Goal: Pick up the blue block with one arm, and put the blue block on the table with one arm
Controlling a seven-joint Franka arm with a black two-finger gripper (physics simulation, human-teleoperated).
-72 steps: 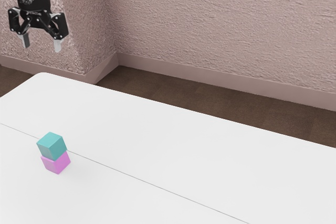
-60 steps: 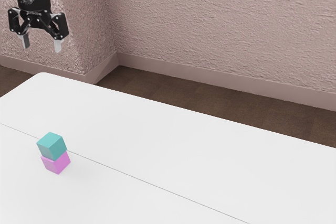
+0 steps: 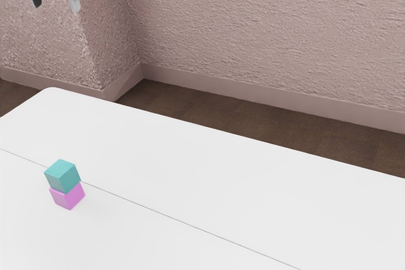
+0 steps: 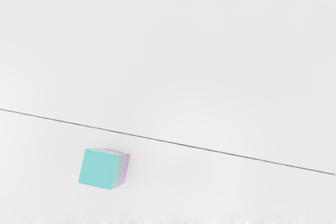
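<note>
Sitting level on pink block [image 3: 69,196], blue block [image 3: 63,175] turned cornerwise to exterior view, fingers [image 3: 74,3] spread.

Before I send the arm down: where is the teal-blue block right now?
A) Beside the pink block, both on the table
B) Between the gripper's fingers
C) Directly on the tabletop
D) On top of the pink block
D: the teal-blue block sits stacked on the pink block.

Gripper [image 3: 56,7] partly beyond exterior view's top edge
</note>
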